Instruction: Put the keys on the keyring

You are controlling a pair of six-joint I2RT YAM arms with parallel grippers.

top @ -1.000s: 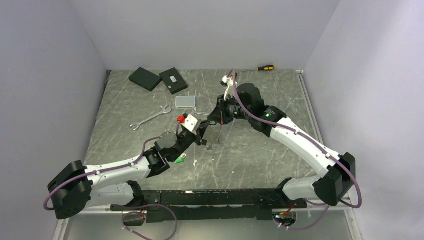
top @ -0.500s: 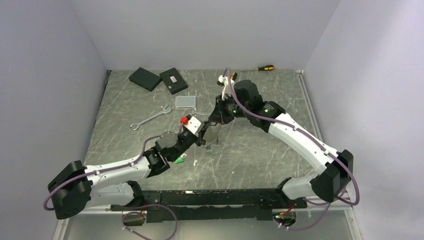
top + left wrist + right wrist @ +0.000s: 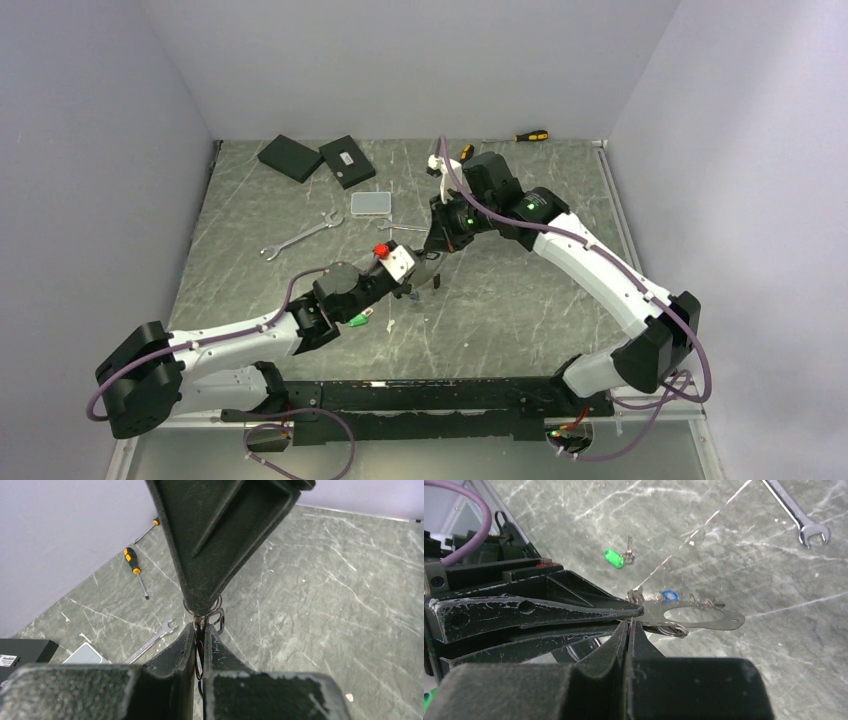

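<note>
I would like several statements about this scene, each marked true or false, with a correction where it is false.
1. The green key lies on the table, in no gripper. True.
2. A gripper holds the spanner. False: the spanner lies on the table, away from both arms.
3. The left gripper is wide open. False: its fingers are closed on the thin keyring.
4. A screwdriver lies at the far edge. True.
5. The clear box stands on its edge. False: it lies flat.
</note>
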